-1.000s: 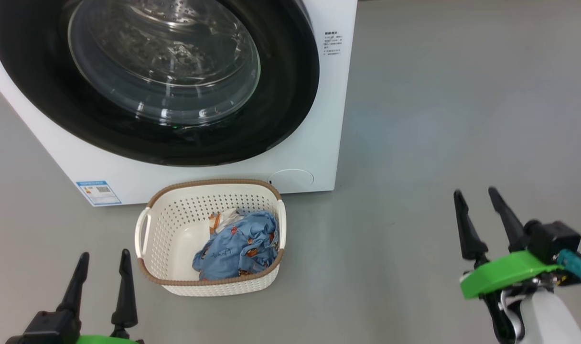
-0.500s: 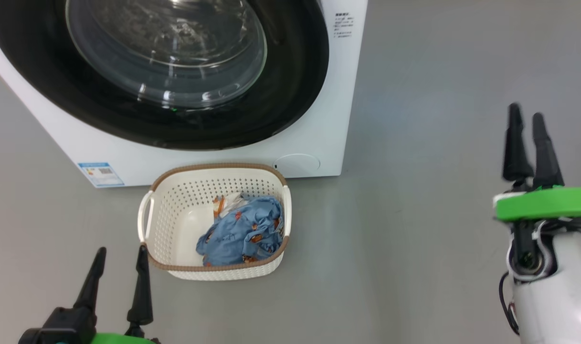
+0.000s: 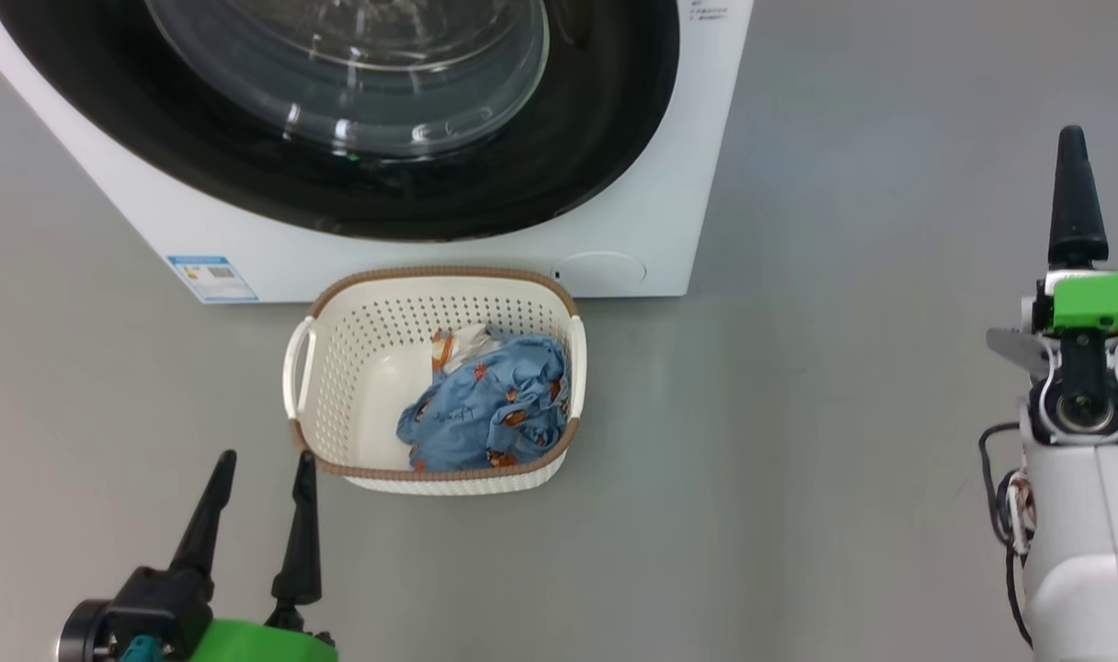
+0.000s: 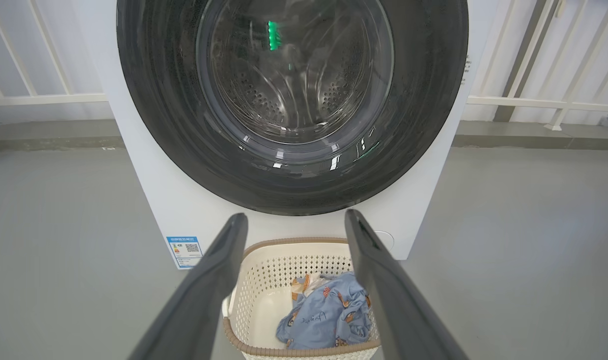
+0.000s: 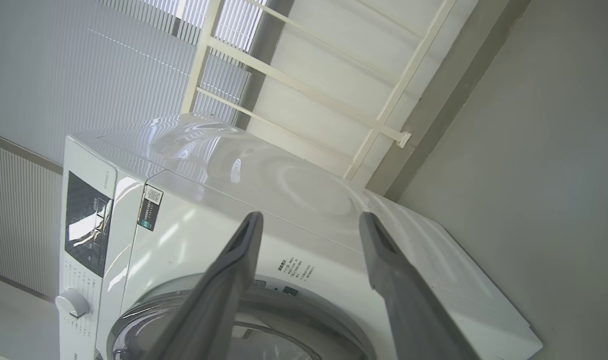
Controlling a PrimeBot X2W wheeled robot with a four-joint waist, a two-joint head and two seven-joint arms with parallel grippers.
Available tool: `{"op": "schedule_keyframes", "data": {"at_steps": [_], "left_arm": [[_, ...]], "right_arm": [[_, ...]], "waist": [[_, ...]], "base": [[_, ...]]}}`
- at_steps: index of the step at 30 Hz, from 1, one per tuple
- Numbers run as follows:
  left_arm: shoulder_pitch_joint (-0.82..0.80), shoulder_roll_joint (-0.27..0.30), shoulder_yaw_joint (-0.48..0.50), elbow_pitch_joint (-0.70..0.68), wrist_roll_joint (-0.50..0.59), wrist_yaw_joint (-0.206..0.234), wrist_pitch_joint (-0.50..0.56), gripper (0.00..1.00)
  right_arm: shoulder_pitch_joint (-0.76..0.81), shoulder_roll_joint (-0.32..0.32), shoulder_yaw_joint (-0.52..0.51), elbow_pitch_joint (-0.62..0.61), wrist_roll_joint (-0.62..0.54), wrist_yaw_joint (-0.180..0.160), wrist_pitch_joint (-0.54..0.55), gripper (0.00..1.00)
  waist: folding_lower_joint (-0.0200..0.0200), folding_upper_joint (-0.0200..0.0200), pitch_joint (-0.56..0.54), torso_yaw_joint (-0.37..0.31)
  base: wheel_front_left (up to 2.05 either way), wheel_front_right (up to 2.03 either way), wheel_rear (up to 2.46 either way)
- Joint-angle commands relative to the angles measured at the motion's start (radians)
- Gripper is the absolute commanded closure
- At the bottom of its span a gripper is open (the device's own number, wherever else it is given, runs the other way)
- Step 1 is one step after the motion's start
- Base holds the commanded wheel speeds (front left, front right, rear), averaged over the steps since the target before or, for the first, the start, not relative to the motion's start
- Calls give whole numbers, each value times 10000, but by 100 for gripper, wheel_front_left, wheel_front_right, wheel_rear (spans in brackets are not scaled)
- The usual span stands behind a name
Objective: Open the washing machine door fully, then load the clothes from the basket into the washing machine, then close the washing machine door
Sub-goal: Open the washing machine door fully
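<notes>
The grey floor (image 3: 844,368) takes up most of the head view. The washing machine (image 3: 633,184) stands on it from 10 to 12 o'clock, a white box with its front facing the robot. The washing machine door (image 3: 357,101) lies flat against that front and is closed. Its wide black rim rings a bulging glass window, and through the glass the left wrist view shows the perforated steel drum.

The basket (image 3: 375,322) sits on the floor just in front of the machine, a little toward 9 o'clock from the picture's centre, with its far rim close under the machine's lower edge. The clothes (image 3: 490,414) are bunched inside it toward its 4 o'clock side, light blue with orange prints and a white and orange piece at their far end. The basket's 9 o'clock half is bare.

The left tool (image 3: 267,457) hovers at 7 o'clock near the basket's near left corner, fingers spread and holding nothing. The right tool (image 5: 310,216) is raised at 3 o'clock, well apart from the basket, turned edge-on in the head view. Its wrist view shows the fingers spread and empty, pointing at the machine's right front edge.

A blue label sticker (image 3: 212,278) marks the front's 8 o'clock corner, and a round cap (image 3: 600,269) sits low at 5 o'clock.
</notes>
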Motion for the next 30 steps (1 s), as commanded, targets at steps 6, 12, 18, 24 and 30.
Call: {"op": "schedule_keyframes", "data": {"at_steps": [6, 12, 18, 24, 30], "left_arm": [[-627, 160, 2, -280, -177, 119, -93, 0], [-859, 160, -193, -369, -302, 192, -93, 0], [-1192, 160, -377, -514, -466, 271, -93, 0], [-1560, 160, -707, -558, -592, 313, -93, 0], [-1794, 160, -1005, -575, -828, 386, -93, 0]], "right_arm": [[-1436, -259, 28, 811, 520, -9, 1564, 100], [-2373, -484, 31, 1288, 596, -9, 2854, 100], [-3415, -681, -98, 1778, 568, -9, 4008, 100], [-4487, -522, -304, 2259, 812, -9, 5333, 100], [-5288, -458, -551, 2600, 924, -9, 6158, 100]], "waist": [[0, 0, 632, 280], [0, 0, 1046, 434], [0, 0, 1496, 627], [0, 0, 1891, 873], [0, 0, 2186, 1177]], "base": [[0, 0, 0], [0, 0, 0], [0, 0, 0], [0, 0, 0], [0, 0, 0]]}}
